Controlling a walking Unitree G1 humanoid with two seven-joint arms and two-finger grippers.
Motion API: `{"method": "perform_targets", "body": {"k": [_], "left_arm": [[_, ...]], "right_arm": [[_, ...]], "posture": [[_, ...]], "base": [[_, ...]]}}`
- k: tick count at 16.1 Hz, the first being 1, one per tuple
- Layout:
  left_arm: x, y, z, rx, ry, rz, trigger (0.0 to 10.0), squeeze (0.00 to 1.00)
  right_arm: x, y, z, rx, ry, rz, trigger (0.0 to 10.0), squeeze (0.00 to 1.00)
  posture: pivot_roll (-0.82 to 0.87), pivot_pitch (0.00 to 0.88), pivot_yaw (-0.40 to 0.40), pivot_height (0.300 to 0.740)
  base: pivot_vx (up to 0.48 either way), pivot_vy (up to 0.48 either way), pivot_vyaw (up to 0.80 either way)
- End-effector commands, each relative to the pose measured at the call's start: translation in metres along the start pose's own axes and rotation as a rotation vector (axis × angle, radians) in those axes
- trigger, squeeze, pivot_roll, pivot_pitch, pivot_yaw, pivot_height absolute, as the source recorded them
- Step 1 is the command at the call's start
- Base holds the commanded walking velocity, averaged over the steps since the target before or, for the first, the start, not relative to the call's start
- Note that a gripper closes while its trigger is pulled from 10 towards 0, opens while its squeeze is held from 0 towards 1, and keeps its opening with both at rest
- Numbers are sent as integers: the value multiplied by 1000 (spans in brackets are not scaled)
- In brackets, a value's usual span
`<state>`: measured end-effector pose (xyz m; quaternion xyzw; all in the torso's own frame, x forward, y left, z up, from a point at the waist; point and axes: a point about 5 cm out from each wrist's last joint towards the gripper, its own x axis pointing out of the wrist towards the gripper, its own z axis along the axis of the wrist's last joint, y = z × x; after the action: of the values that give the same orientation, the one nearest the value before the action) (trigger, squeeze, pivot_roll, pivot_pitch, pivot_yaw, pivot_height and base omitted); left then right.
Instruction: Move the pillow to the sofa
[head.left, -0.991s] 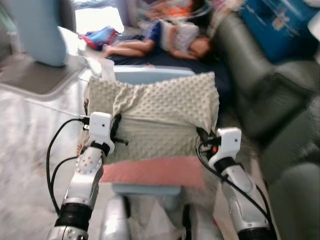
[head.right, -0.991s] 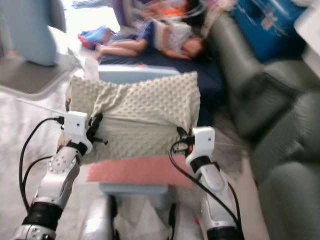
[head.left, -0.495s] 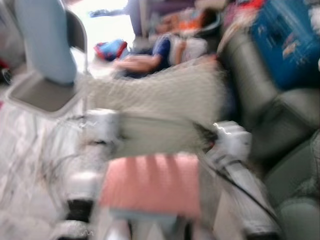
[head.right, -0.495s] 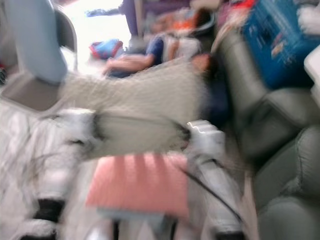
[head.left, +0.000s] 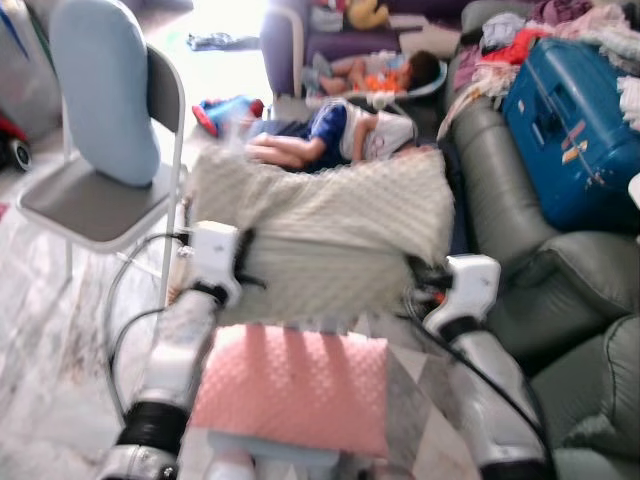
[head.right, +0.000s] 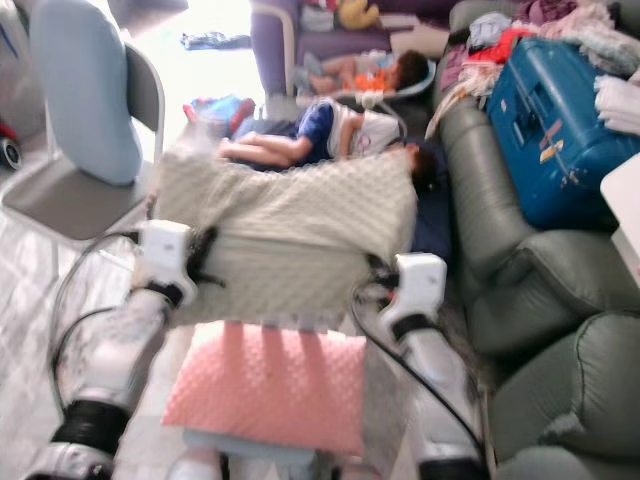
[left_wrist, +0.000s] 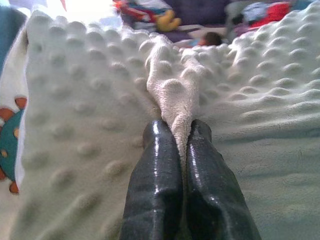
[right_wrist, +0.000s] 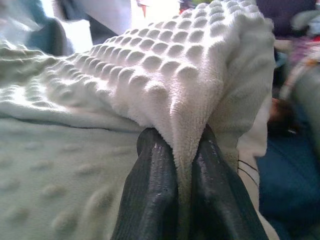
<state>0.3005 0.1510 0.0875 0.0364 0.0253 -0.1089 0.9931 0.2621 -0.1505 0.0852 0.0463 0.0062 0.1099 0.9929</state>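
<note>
A pale green dotted pillow (head.left: 320, 225) hangs in front of me, held up off everything at chest height. My left gripper (head.left: 243, 268) is shut on a pinched fold at its left edge; the left wrist view shows the black fingers (left_wrist: 157, 165) clamping that fold. On the pillow's right edge, my right gripper (head.left: 414, 288) is shut on a pinched fold partway down, with its fingers (right_wrist: 155, 175) squeezing the fabric. The dark grey-green leather sofa (head.left: 560, 290) stands to my right, past the pillow.
A pink dotted pillow (head.left: 295, 385) lies on a pale blue seat just below me. A grey folding chair (head.left: 90, 200) with a blue cushion stands on the left. A person (head.left: 330, 135) lies on the floor ahead. A blue suitcase (head.left: 575, 120) rests on the sofa.
The whole view has shifted and the blur has eased, so the camera moved. The pillow stays clamped between both grippers and now sits higher relative to the pink pillow.
</note>
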Motion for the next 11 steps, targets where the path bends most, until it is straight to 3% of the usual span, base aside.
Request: {"method": "perform_targets", "body": {"k": [1, 5, 9, 11], "left_arm": [[-3, 9, -2, -11, 15, 46, 10000, 0], [-3, 7, -3, -15, 21, 43, 10000, 0], [-3, 7, -3, -19, 27, 40, 10000, 0], [-3, 6, -4, -19, 30, 36, 10000, 0]], "right_arm": [[-4, -12, 1, 1, -2, -55, 10000, 0], [-6, -13, -1, 5, 15, -62, 10000, 0], [-6, -14, -2, -1, 24, -64, 10000, 0], [-6, -14, -2, -2, 27, -66, 10000, 0]], "posture": [[-64, 0, -11, 740], [-67, 1, -10, 740], [-71, 6, -13, 740], [-70, 6, -13, 740]], "base": [[0, 0, 0], [0, 0, 0], [-250, 0, -702], [-251, 0, -225]]}}
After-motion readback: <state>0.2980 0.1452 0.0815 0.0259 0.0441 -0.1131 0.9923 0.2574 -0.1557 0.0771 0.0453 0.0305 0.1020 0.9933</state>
